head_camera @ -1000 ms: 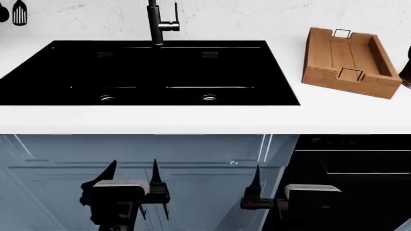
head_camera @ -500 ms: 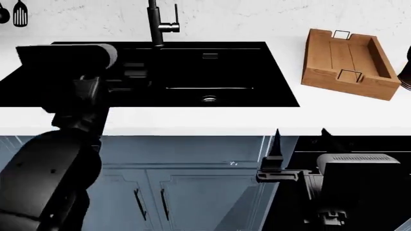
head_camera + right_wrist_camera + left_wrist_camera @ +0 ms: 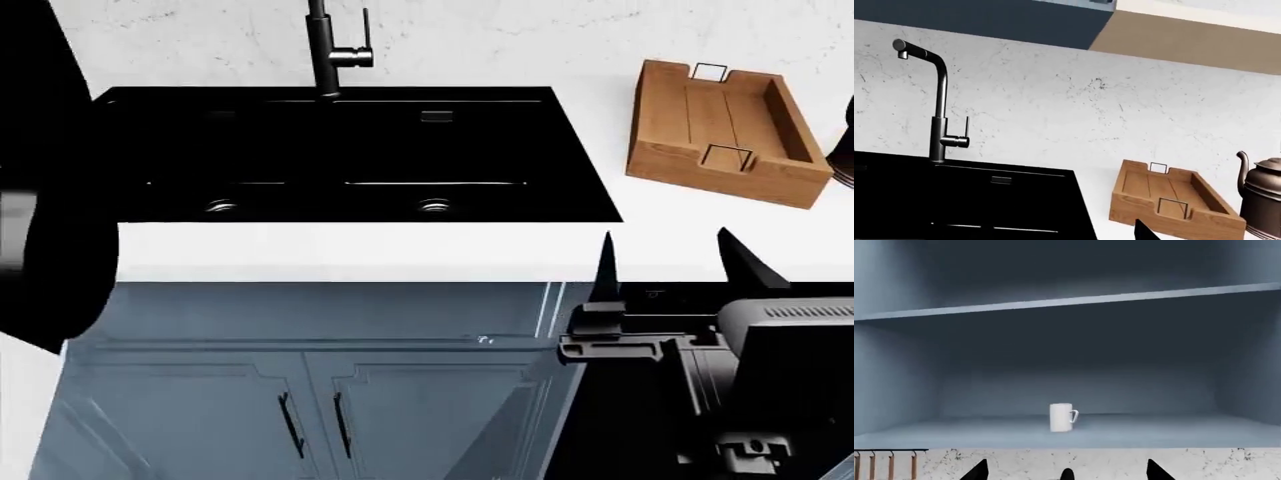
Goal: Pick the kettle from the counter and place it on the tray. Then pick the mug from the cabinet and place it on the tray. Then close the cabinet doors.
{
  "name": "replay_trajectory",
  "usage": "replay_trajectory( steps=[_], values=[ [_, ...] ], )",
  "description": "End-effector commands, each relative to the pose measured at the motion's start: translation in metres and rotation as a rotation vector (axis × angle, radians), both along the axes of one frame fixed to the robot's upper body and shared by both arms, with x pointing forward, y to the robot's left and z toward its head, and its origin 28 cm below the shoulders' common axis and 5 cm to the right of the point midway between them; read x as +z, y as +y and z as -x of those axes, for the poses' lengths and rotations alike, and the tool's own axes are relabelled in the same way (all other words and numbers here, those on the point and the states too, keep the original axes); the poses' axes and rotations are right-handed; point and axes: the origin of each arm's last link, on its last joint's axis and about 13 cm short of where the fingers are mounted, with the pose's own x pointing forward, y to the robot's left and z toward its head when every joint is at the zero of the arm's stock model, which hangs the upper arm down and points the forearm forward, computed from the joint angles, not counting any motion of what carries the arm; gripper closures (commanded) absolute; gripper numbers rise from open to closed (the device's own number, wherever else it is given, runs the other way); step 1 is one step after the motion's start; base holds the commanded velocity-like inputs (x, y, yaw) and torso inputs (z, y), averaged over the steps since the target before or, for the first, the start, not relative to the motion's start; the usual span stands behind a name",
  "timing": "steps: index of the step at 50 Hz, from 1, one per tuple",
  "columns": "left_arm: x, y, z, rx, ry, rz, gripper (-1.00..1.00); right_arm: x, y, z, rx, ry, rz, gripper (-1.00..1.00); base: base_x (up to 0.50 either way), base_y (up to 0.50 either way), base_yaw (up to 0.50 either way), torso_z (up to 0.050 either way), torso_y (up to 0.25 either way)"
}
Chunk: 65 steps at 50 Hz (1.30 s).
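Meanwhile, my left tool rose, spread empty, facing the white mug; right tool lifted, apart; bronze kettle untouched.

We face a white marbled backsplash wall behind a black double sink with a dark tall faucet. Below the white surface we see blue-grey panelled base cabinet doors. An upper cabinet shelf is blue-grey too.

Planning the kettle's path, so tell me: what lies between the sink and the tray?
Only bare white counter separates the sink from the tray, as the head view shows; the right wrist view agrees.
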Motion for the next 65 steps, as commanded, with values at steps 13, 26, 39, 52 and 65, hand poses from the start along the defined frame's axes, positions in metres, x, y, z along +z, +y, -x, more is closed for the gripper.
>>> replay_trajectory(
  steps=[13,26,39,52,65],
  values=[
    [0.059,0.008,0.012,0.085,0.029,0.068,-1.0,0.027,0.0,0.008,0.0,-0.03,0.04,-1.0,0.0,0.0,0.0,0.05,0.0],
    [0.061,0.006,0.023,0.033,0.07,0.057,-1.0,0.043,0.001,0.008,-0.006,-0.033,0.056,-1.0,0.0,0.0,0.0,0.05,0.0],
    [0.063,0.007,0.03,0.024,0.07,0.046,-1.0,0.09,-0.002,0.009,-0.018,-0.067,0.067,-1.0,0.0,0.0,0.0,0.007,0.0],
    [0.063,0.009,0.03,0.032,0.07,0.037,-1.0,0.136,0.0,0.008,0.013,-0.133,0.077,-1.0,0.12,0.0,0.0,0.0,0.0],
    [0.063,0.014,0.029,0.044,0.068,0.04,-1.0,0.135,0.001,0.008,0.016,-0.136,0.081,-1.0,0.5,0.0,0.0,0.0,0.0]
  ],
)
